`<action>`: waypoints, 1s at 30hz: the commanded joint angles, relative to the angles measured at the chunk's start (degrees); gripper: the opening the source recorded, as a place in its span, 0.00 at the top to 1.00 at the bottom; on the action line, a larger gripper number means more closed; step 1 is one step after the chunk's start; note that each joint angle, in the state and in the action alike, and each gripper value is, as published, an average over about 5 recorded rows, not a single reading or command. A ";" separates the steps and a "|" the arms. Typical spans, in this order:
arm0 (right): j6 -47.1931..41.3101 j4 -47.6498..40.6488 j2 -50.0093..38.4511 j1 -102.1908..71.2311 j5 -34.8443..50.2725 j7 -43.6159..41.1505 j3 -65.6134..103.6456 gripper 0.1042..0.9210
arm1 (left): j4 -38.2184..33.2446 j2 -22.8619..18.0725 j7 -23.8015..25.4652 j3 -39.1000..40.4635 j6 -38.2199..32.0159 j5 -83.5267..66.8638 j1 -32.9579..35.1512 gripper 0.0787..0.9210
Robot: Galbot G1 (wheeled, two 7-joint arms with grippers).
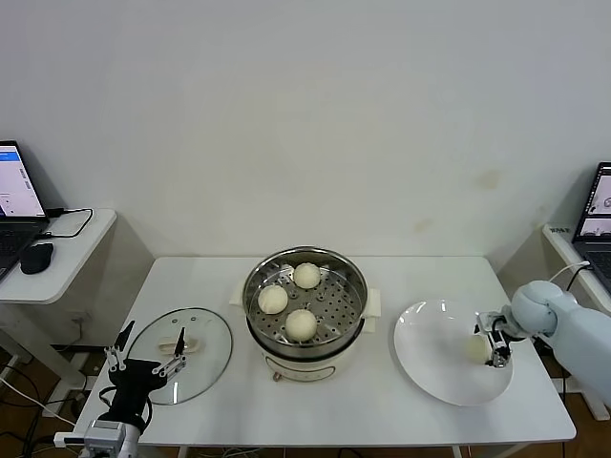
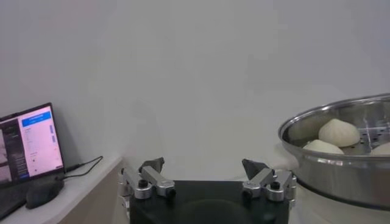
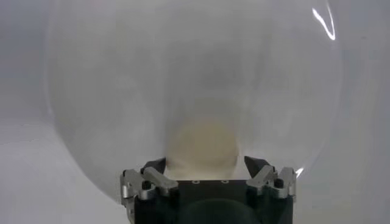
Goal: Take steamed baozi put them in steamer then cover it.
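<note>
My right gripper (image 1: pixel 489 350) sits over the plate (image 1: pixel 430 363) at 3 o'clock of the steamer (image 1: pixel 305 303), fingers spread around the last bun (image 3: pixel 203 146); I cannot tell if they touch it. 3 buns (image 1: pixel 302 324) lie inside the steamer. My left gripper (image 1: pixel 145 361) hangs open beside the lid (image 1: pixel 196 348) at 9 o'clock.

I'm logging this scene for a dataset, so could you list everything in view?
steamed baozi: four, cream-white; three in the steamer, one on the plate between the right gripper's fingers
steamer: one, shiny steel on a cream base, table centre
cover: one, clear glass, flat on the table left of the steamer
plate: one, white, right of the steamer
table: one, white
laptops: two, one on each side desk
mouse: one, black, left desk
left gripper: open, near the cover
right gripper: open, around the plate baozi
</note>
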 commanded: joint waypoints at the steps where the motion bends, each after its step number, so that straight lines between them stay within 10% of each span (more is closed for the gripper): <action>1: -0.10 -0.94 0.90 -0.56 -0.25 -0.45 0.41 0.25 | -0.06 0.03 -0.01 0.08 -0.02 0.04 0.08 0.12; 10: -1.01 1.72 -1.48 3.37 3.26 -2.58 -2.23 0.43 | -0.14 0.27 -0.06 0.25 0.01 0.04 -0.07 0.12; 30: -15.10 18.57 -1.91 60.47 35.32 0.30 -41.89 0.41 | 1.65 1.36 -0.04 2.49 0.20 -0.28 -2.94 0.12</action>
